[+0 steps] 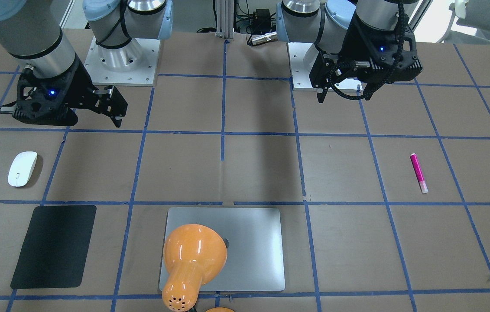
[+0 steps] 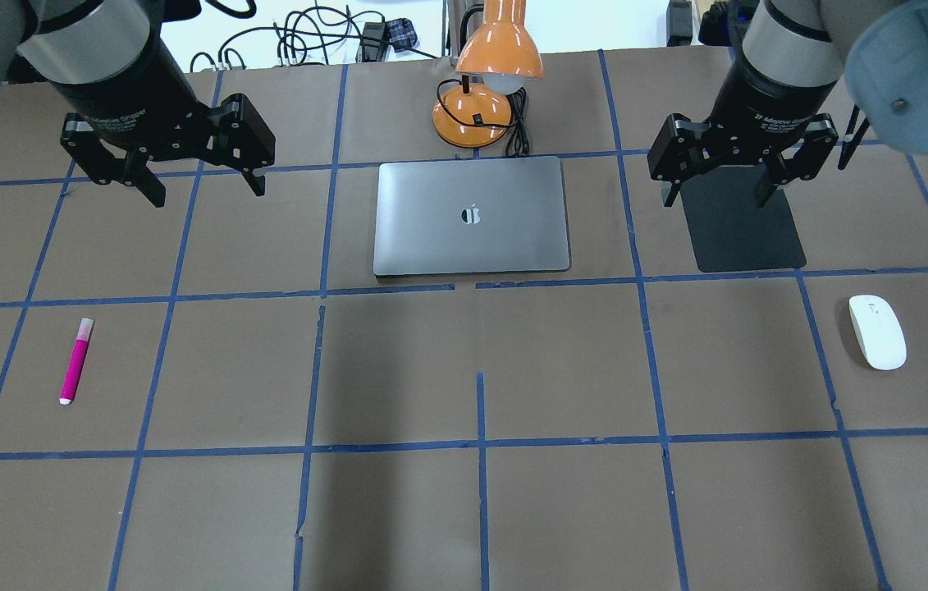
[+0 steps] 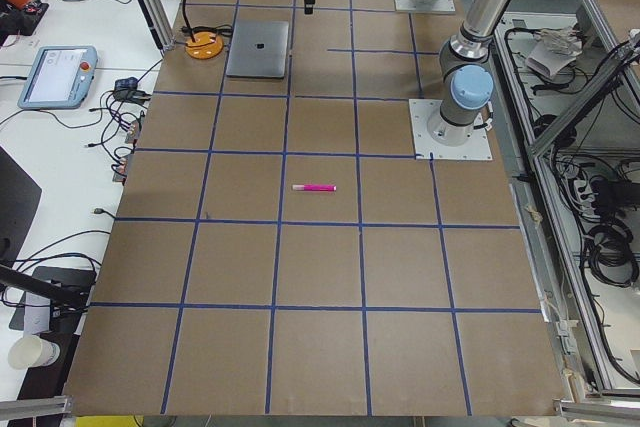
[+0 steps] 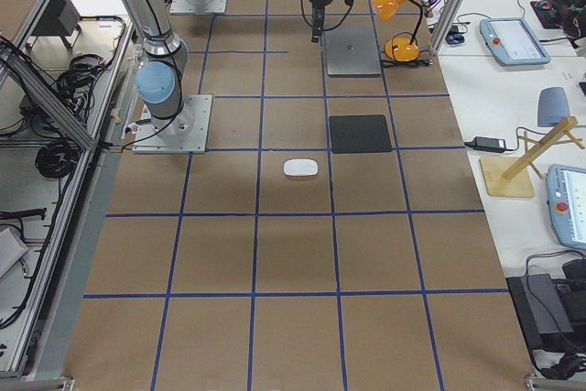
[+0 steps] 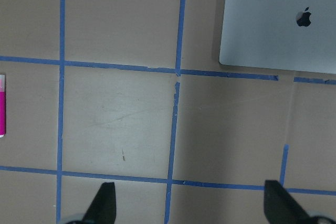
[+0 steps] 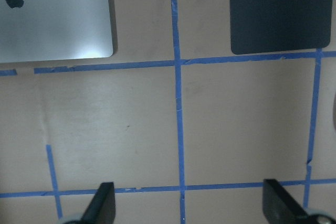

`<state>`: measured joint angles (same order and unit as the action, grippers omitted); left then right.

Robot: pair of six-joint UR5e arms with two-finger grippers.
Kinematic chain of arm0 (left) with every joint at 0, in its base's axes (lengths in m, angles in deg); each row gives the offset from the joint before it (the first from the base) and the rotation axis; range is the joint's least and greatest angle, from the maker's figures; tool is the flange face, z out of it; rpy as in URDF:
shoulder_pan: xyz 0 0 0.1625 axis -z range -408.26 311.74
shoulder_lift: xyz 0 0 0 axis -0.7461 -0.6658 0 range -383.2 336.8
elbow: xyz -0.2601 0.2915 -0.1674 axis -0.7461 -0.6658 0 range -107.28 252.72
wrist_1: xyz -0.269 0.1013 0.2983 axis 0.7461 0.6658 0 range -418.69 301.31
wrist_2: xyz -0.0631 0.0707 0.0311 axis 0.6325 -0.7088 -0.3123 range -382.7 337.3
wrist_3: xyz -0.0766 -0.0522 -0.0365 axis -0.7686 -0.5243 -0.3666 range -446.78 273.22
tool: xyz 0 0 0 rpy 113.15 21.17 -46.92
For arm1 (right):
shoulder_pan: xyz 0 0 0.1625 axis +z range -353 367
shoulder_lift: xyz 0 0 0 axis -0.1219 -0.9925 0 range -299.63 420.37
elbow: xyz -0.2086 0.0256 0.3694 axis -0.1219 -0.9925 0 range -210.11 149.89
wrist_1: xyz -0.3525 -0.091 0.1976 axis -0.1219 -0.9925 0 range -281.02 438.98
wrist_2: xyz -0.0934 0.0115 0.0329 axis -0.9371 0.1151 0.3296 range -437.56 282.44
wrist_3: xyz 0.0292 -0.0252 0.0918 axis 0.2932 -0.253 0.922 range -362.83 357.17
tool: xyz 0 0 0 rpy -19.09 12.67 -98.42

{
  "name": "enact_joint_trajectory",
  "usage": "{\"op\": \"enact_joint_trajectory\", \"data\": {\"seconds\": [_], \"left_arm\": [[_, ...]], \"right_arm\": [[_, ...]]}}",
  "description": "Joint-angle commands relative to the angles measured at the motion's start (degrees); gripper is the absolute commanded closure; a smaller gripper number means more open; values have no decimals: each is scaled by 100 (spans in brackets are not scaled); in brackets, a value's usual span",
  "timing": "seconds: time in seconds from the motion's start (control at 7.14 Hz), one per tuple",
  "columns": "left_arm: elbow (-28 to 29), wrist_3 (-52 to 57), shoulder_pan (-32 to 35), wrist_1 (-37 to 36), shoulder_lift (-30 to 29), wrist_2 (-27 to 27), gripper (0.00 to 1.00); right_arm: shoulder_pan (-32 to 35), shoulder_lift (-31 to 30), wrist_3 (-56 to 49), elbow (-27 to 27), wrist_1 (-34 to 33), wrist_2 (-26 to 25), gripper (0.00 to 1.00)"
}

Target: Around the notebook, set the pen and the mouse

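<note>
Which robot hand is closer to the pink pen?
Left. The left gripper hangs on the same side as the pen; the right gripper is beyond the notebook, above bare table near the black mat.

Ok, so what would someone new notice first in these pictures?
Probably the glossy orange lamp at the table's far edge, just behind a closed silver laptop. Then the bright pink pen lying alone on the robot's left, and the white mouse on its right, near a black mat.
</note>
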<state>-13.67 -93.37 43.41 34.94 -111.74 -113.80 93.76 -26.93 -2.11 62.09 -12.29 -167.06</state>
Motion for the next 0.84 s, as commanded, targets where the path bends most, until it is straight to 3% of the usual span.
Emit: {"op": "enact_joint_trajectory", "data": {"seconds": [0.0,0.14,0.28,0.42,0.7], "left_arm": [[-1,17,-78,-3,56,31,0],[-10,113,-279,15,74,-30,0],[-141,714,-882,58,48,-118,0],[-568,1155,-1471,50,47,-145,0],[-1474,2368,-2587,-1032,-197,-782,0]], "right_arm": [[-1224,125,-890,820,-686,-244,0],[-1815,134,-1499,1400,-1464,-253,0],[-2290,161,-2053,1867,-2003,-261,0],[-2608,222,-2450,2167,-2426,-262,0],[-2927,424,-3074,2249,-2579,-253,0]]}}
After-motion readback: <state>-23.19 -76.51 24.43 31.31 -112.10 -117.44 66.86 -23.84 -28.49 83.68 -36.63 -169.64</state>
